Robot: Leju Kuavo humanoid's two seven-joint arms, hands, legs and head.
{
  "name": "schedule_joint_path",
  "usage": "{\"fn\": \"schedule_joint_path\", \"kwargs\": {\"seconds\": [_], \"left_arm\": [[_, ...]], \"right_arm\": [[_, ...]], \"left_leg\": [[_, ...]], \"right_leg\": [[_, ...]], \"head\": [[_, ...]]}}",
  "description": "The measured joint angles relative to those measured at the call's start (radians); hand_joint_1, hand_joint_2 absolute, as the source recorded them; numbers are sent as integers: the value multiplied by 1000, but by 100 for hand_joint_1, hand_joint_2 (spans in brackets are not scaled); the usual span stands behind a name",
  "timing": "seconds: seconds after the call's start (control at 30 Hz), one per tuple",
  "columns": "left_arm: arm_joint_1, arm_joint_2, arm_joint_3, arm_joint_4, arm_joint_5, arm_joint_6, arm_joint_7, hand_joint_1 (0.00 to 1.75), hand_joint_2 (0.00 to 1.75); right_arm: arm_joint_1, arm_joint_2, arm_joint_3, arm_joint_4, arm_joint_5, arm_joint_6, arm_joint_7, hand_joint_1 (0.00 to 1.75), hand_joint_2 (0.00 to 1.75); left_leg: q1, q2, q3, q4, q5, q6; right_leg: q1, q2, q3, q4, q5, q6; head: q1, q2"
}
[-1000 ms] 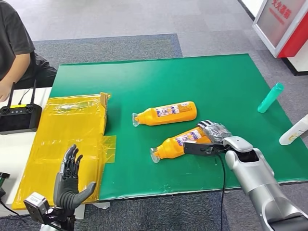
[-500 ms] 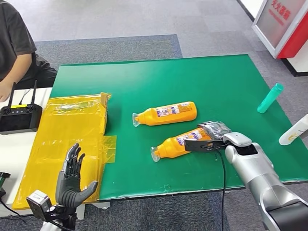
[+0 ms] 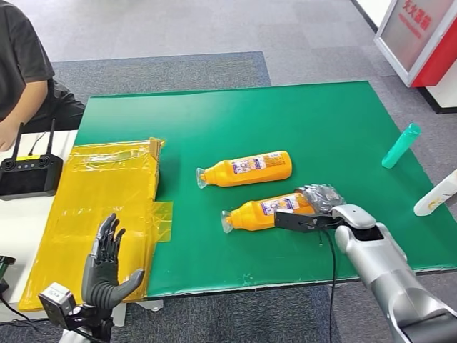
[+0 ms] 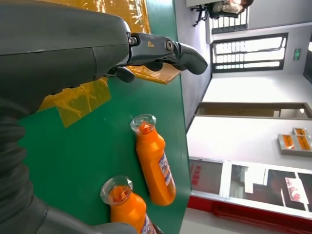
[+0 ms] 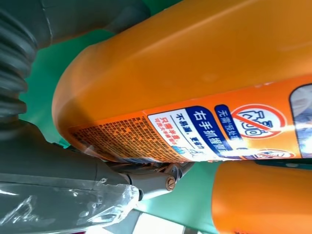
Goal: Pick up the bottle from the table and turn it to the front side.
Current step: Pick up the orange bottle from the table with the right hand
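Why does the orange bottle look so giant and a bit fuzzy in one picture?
Right wrist view: the camera sits right against the held orange bottle, so it looms large and slightly soft, with a pale sheen. Head view: the same bottle looks small and sharp beside the right robot hand.

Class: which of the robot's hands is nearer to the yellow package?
Left. The left hand hovers open at the yellow package's near edge; the right hand grips a bottle well to the package's right.

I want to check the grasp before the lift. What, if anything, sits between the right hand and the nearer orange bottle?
Nothing visible. The right hand is already around the base end of the nearer orange bottle, which lies on the green mat. The second orange bottle lies beyond it, apart.
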Motion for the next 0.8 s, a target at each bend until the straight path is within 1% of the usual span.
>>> {"fn": "schedule_joint_path", "kwargs": {"seconds": [0.1, 0.17, 0.27, 0.33, 0.43, 0.53, 0.7, 0.8], "left_arm": [[14, -4, 8, 0, -4, -12, 0, 0, 175], [23, -8, 13, 0, -18, -20, 0, 0, 175], [30, -18, 15, 4, -46, -22, 0, 0, 175], [30, -25, 15, 7, -53, -21, 0, 0, 175], [28, -34, 15, 10, -55, -24, 0, 0, 175], [26, -40, 15, 12, -58, -41, 0, 0, 175], [13, -54, 12, 36, -75, -93, 0, 0, 175], [1, -60, 3, 51, -69, -125, 0, 0, 175]], "right_arm": [[145, -5, -25, -192, -5, -77, 48, 175, 175], [250, 8, -47, -330, 1, -123, 59, 175, 175], [385, 67, -81, -527, 11, -169, 38, 175, 175], [445, 116, -95, -623, 6, -191, 17, 175, 175], [498, 178, -108, -719, -4, -209, -4, 175, 175], [527, 220, -122, -772, -31, -215, -37, 175, 175], [548, 311, -147, -806, -118, -205, -126, 175, 175], [547, 351, -148, -790, -157, -198, -164, 175, 175]], "left_leg": [[0, 0, -2, 0, -1, 0], [0, -1, -3, 0, -2, -1], [0, 0, -4, 0, -3, -3], [1, 0, -4, 0, -3, -3], [2, 0, -4, -1, -3, -4], [2, 0, -4, -1, -3, -3], [1, 0, -4, -1, -3, -3], [1, 0, -3, -1, -2, -3]], "right_leg": [[0, 0, -1, 0, -1, 0], [1, 0, -2, 0, -1, -1], [1, 0, -4, 0, -3, -3], [2, 0, -5, 0, -3, -4], [2, 0, -5, 0, -4, -5], [2, 0, -5, 0, -4, -5], [1, 0, -5, 0, -3, -4], [1, 0, -4, 0, -3, -5]], "head": [[0, 0], [0, 0], [0, 0], [0, 0], [0, 0], [0, 0], [0, 0], [0, 0]]}}
